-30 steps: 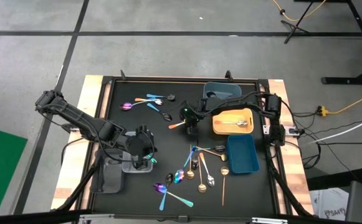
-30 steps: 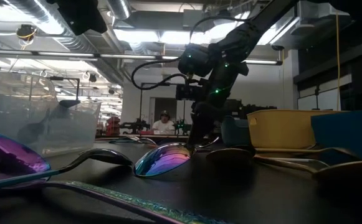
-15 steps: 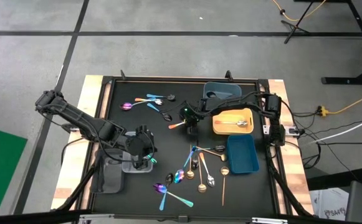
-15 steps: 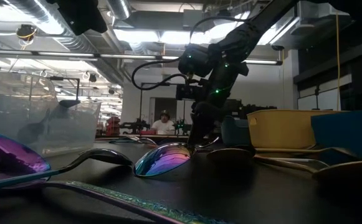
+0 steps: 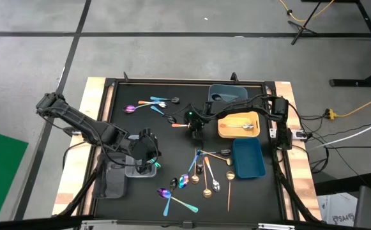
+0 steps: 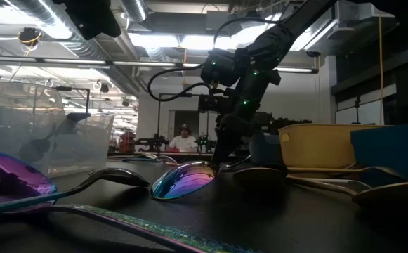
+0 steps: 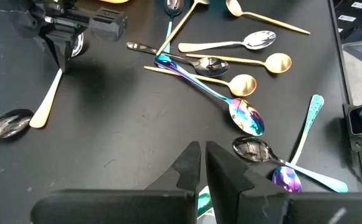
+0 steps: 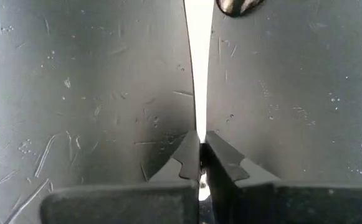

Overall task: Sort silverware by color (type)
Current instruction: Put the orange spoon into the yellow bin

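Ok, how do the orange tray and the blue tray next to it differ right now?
The orange tray holds one silver spoon; no spoon shows in the blue tray. In the high view the orange tray lies with its long side across the table, the blue tray with its long side running front to back. Both are rectangular and sit on the right arm's side.

five shallow rectangular plastic trays sit on the black worktop (image 5: pixel 140 137): one slate-blue (image 5: pixel 227 93), one yellow (image 5: pixel 239 125), one bright blue (image 5: pixel 248 159), one grey (image 5: pixel 112 182), one clear. thin small spoons number roughly fifteen (overlaps blur the tally): about ten in the near cluster (image 5: pixel 198 176), about four at the far side (image 5: pixel 152 105), one silver in the yellow tray (image 5: pixel 245 126).
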